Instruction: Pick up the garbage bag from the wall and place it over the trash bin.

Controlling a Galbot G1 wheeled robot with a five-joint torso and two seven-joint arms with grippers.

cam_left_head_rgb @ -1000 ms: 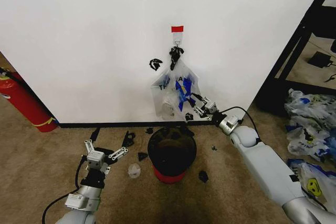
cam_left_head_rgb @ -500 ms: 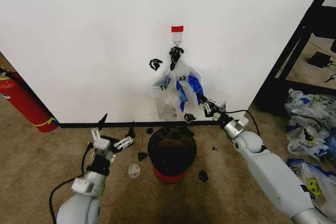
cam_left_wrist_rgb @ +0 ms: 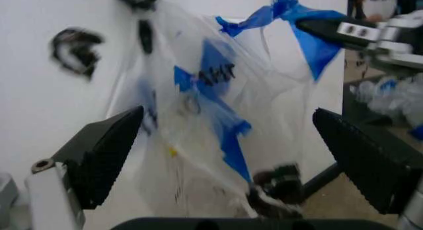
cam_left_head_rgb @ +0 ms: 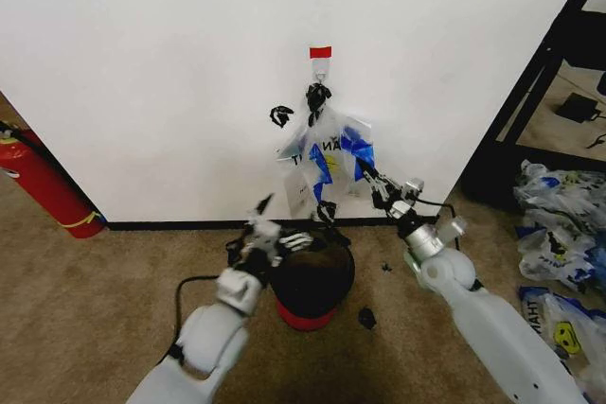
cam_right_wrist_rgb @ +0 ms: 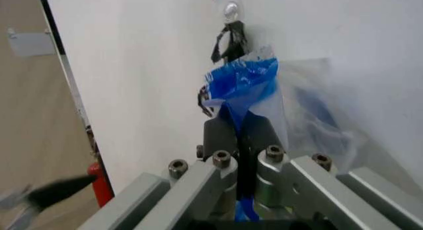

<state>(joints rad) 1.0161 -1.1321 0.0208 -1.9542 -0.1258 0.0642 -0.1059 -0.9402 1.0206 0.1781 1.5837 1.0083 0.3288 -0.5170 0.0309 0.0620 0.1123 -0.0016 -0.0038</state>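
The garbage bag [cam_left_head_rgb: 322, 153], translucent white with blue print, hangs from a small hook [cam_left_head_rgb: 320, 71] under red tape [cam_left_head_rgb: 320, 51] on the white wall [cam_left_head_rgb: 170, 63]. My right gripper [cam_left_head_rgb: 365, 171] is shut on the bag's blue right edge [cam_right_wrist_rgb: 241, 86] and holds it out from the wall. The black trash bin [cam_left_head_rgb: 311, 276] with a red bottom stands on the carpet just below. My left gripper [cam_left_head_rgb: 282, 222] is open at the bin's left rim, below the bag. In the left wrist view its fingers [cam_left_wrist_rgb: 99, 155] stand wide apart with the bag [cam_left_wrist_rgb: 205, 126] beyond them.
A red fire extinguisher [cam_left_head_rgb: 43, 186] leans at the wall's far left. A black shelf frame [cam_left_head_rgb: 530, 92] and a heap of plastic bags [cam_left_head_rgb: 559, 224] take up the right side. Black scraps [cam_left_head_rgb: 366, 317] lie on the carpet around the bin.
My left arm has swung from the left across to the bin's rim under the bag. The right gripper has lifted the bag's right edge a little higher.
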